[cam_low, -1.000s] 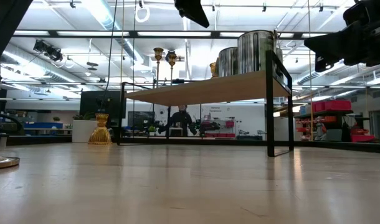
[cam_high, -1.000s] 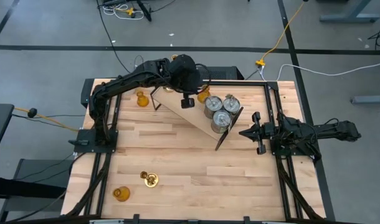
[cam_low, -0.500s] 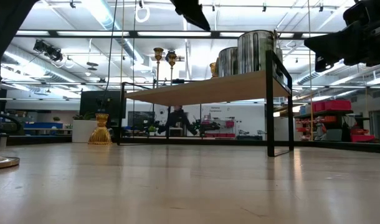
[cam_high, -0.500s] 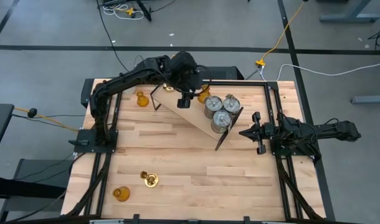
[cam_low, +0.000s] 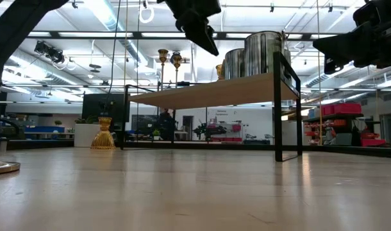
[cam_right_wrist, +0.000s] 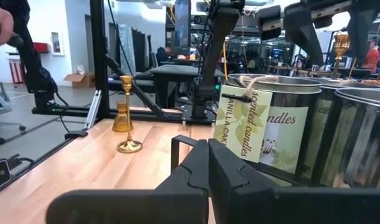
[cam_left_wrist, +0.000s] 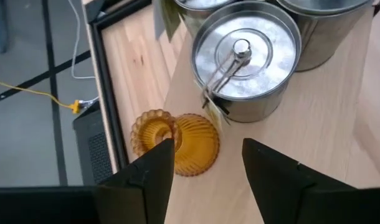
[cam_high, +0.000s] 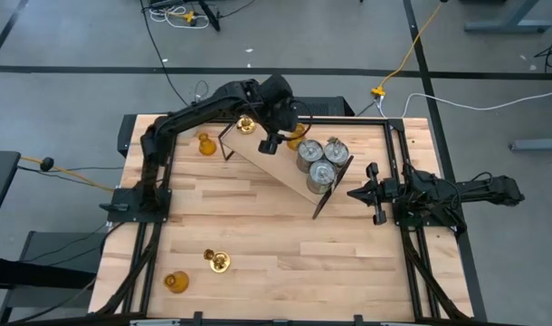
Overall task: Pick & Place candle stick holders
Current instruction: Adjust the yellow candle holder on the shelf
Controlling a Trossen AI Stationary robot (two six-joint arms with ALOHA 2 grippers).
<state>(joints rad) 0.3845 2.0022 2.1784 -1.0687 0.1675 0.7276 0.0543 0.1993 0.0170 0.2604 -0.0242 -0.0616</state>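
Note:
My left gripper (cam_left_wrist: 205, 168) hangs open above the raised wooden shelf (cam_high: 280, 163) at the back of the table. Its fingers are still above the shelf, with a squat amber holder (cam_left_wrist: 177, 142) beyond the left finger, not between them. That holder rests on the shelf beside three silver tins (cam_high: 321, 161). Two brass sticks (cam_low: 169, 63) stand at the shelf's far left end. On the table itself are an amber holder (cam_high: 204, 143) at the back left, and a brass stick (cam_high: 218, 261) and another amber holder (cam_high: 175, 282) at the near left. My right gripper (cam_high: 371, 193) waits shut at the table's right side.
The shelf stands on black legs (cam_low: 278, 109) with room underneath. The nearest tin (cam_left_wrist: 246, 56) has a lid with a knob and a paper tag (cam_right_wrist: 243, 130). Bare wood lies across the table's middle and near right (cam_high: 348, 263). People move in the room behind.
My left gripper has come down toward the shelf and shifted a little toward the table's far edge, rolling its wrist as it went. The holders and tins have kept their places.

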